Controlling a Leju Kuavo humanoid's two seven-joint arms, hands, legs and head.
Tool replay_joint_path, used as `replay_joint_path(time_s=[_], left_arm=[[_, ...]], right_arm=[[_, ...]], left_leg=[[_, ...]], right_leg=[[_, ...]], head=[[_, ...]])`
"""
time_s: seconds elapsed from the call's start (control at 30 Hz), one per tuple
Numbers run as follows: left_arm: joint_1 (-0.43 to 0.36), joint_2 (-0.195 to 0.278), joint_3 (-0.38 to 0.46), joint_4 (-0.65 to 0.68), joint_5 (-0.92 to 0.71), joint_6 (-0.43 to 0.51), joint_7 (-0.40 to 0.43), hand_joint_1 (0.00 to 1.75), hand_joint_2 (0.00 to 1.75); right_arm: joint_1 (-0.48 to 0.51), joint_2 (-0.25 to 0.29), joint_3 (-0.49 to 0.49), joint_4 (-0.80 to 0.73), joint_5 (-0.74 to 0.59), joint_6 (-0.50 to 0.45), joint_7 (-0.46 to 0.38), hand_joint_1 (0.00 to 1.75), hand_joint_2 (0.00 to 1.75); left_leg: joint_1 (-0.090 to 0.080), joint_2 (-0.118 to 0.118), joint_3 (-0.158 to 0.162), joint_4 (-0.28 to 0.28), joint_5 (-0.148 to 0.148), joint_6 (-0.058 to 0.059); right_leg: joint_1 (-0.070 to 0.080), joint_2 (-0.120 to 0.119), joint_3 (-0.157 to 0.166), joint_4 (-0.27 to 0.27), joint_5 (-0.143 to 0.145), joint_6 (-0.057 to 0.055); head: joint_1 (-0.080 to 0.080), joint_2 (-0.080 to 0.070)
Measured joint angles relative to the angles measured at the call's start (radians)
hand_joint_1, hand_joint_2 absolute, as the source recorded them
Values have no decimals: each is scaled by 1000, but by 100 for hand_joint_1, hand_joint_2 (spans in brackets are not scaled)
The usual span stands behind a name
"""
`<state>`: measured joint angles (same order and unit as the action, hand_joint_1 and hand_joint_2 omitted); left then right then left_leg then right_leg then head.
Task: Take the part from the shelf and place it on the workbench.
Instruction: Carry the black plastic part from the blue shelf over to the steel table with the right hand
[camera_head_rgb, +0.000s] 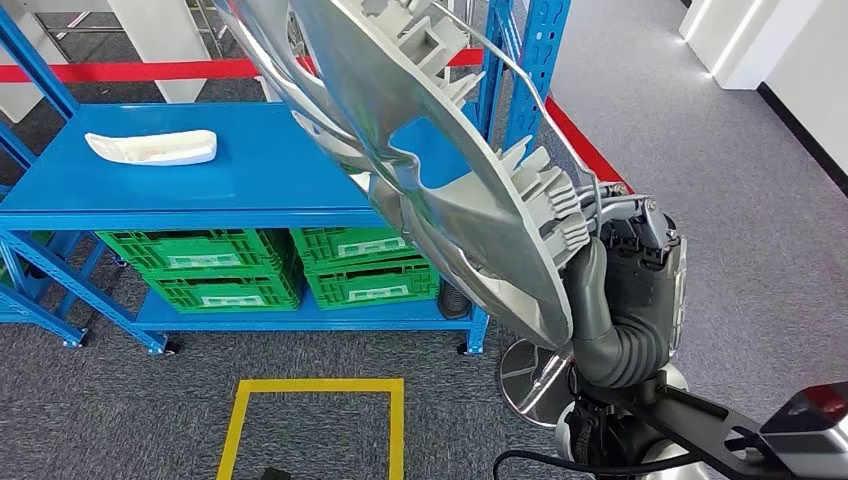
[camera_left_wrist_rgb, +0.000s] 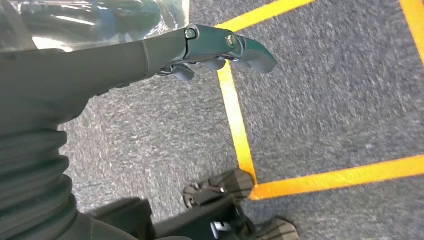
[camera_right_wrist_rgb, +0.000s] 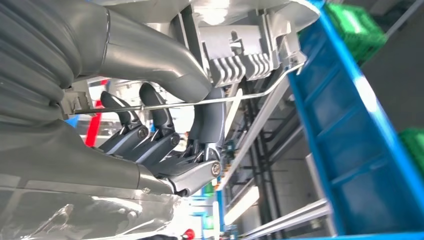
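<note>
**Part lifted off the shelf, carried high in my right hand**

The biggest thing in front of me is the blue steel shelf (camera_head_rgb: 250, 190), its upper deck holding a small white curved plastic piece (camera_head_rgb: 152, 147) and its lower deck four green slatted plastic crates (camera_head_rgb: 290, 265). I read the shelf as the pick-up point, so the workbench must lie somewhere outside what I can see.

Across the head view runs the task's thing, a large silver-grey moulded plastic part (camera_head_rgb: 430, 160) with ribs and clips along its edge and a thin wire bracket. It stands clear of the shelf, tilted steeply, its lower end down at my right hand (camera_head_rgb: 625, 275). I judge the tilt comes from gripping it at one end: the long body hangs out and up from the grasp.

From the right wrist view, the thumb presses one face near the ribbed block while the dark fingers (camera_right_wrist_rgb: 150, 137) curl behind the wire bracket, so that hand is closed around the part. That grip looks narrow for so long a piece, and I would move slowly to stop it swinging.

My left hand (camera_left_wrist_rgb: 220, 47) hangs over grey carpet, by the yellow floor tape (camera_left_wrist_rgb: 237, 130); its fingers are held out straight and it holds nothing.
</note>
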<state>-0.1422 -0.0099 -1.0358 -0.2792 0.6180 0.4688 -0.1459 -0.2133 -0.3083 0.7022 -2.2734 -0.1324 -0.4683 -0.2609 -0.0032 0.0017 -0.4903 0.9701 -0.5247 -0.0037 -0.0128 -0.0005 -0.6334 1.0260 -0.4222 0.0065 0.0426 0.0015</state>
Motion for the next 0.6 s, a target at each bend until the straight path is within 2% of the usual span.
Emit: replay_joint_path(time_s=[0.03, 0.07, 0.13, 0.17, 0.2, 0.23, 0.27, 0.33, 0.37, 0.4, 0.47, 0.5, 0.53, 0.6], left_arm=[[0, 0, 0, 0, 0, 0, 0, 0, 175], [-1, 0, 0, 0, 0, 0, 0, 0, 175], [-1, 0, 0, 0, 0, -1, 0, 0, 175], [-1, 0, 0, 0, 0, -1, 0, 0, 175], [0, 0, 0, 0, 0, -2, 1, 0, 175], [0, 0, 0, 0, 0, -2, 1, 0, 175], [0, 0, 0, 0, 0, -2, 1, 0, 175], [0, 0, 0, 0, 0, -1, 2, 0, 175], [-1, 0, 0, 0, 0, -1, 3, 0, 175], [-1, 0, 0, 0, 0, -1, 3, 0, 175], [0, 0, 0, -1, 0, 0, 5, 0, 175], [0, 0, 0, -1, 0, 0, 5, 0, 175], [0, 1, 0, -1, 0, 0, 6, 0, 175], [1, 1, 0, -1, 0, -1, 7, 0, 175]], right_arm=[[0, 0, -1, 0, 0, 0, 0, 175, 175], [0, 0, -2, 0, 0, 0, 0, 175, 175], [1, 0, -2, 1, 0, -1, 0, 175, 175], [2, 0, -2, 1, 0, -1, 0, 175, 175], [3, 0, -2, 2, 0, -1, 0, 175, 175], [4, 0, -2, 3, 0, -1, 0, 175, 175], [4, 0, -3, 4, 0, -2, 0, 175, 175], [4, 0, -3, 4, -2, -4, 0, 175, 175], [4, 0, -3, 4, -3, -4, 0, 175, 175], [4, 0, -3, 4, -4, -4, 0, 175, 175], [5, -1, -3, 5, -5, -5, 0, 175, 175], [4, -1, -3, 5, -5, -5, 0, 175, 175], [4, -1, -3, 5, -5, -5, 0, 175, 175], [4, 0, -3, 6, -6, -5, 0, 175, 175]], left_leg=[[2, 2, -6, -4, 10, 7], [5, 4, -15, -6, 20, 12], [4, 6, -39, -3, 36, 17], [4, 6, -51, 0, 44, 18], [4, 6, -65, 3, 51, 17], [4, 6, -78, 7, 57, 16], [4, 6, -89, 13, 62, 13], [4, 6, -110, 27, 70, 7], [3, 6, -118, 32, 74, 1], [2, 6, -124, 36, 79, -4], [3, 5, -130, 37, 90, -17], [4, 3, -133, 40, 86, -23], [5, 2, -140, 54, 69, -29], [8, -1, -170, 142, -8, -40]], right_leg=[[0, 1, -8, 19, -22, 5], [0, 1, -22, 58, -59, 8], [-1, 2, -60, 184, -149, 15], [-1, 2, -73, 240, -175, 18], [-1, 2, -72, 269, -181, 20], [-1, 1, -51, 259, -167, 20], [-1, 1, -12, 211, -143, 20], [0, 2, 82, 68, -112, 13], [2, 3, 111, 18, -108, 8], [4, 4, 124, -8, -110, 1], [6, 6, 117, -13, -104, -14], [4, 5, 113, -15, -98, -22], [2, 3, 107, -16, -90, -30], [-1, 0, 91, -18, -74, -40]], head=[[2, 0], [3, 0], [6, 0], [6, 0], [6, 0], [6, 0], [7, 0], [7, 0], [7, 0], [7, 0], [8, 0], [8, 0], [6, 0], [1, 0]])
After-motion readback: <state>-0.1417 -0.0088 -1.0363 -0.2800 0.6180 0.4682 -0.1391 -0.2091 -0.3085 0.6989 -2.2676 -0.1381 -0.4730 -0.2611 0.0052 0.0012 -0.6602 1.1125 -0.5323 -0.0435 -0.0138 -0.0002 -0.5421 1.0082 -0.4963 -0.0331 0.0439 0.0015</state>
